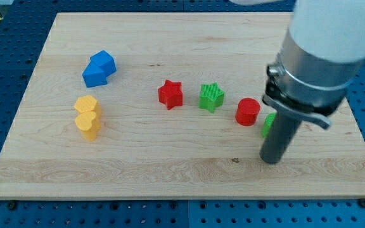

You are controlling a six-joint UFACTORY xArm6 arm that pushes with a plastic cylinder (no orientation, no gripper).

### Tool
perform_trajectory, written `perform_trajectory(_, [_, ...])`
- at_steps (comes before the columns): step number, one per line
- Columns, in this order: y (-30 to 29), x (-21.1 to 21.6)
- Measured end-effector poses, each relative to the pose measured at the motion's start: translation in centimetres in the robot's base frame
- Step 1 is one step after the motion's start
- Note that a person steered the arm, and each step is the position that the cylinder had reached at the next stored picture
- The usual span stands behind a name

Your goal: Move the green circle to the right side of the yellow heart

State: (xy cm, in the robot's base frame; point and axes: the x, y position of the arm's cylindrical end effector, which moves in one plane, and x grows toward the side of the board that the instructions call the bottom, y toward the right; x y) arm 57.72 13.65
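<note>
Eight blocks sit on the bench (pixel 56 171). You have no jaws to spread or press together, only a dark rod, so nothing is pinched.

My tip (pixel 270 159) rests on the wood at the view's right, low down. The green circle (pixel 268 124) is right behind the rod. Only a small green bit peeks out on the rod's left side, so you cannot see its whole shape. It looks like it is touching the rod or just beside it, but you cannot tell which.

The yellow heart (pixel 88 116) is far off at the view's left. It looks like two yellow pieces close together.

You seem to be at the start of the push. The circle is not yet near the heart.

Next, you need to get my tip on the circle's right side and push it toward the view's left. The red circle (pixel 248 111), green star (pixel 211 97) and red star (pixel 170 94) stand in a row along the way. Steer below them, or you may knock them. Stop with the circle just right of the heart.

Two blue blocks sit above the heart, out of the way.
</note>
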Motion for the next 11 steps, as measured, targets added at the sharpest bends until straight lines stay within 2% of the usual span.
perform_trajectory(1, [1.7,2.3])
perform_trajectory(3, [5.9,-4.4])
perform_trajectory(4, [6.2,-5.7])
perform_trajectory(8, [6.1,-4.6])
perform_trajectory(11, [2.2,-5.7])
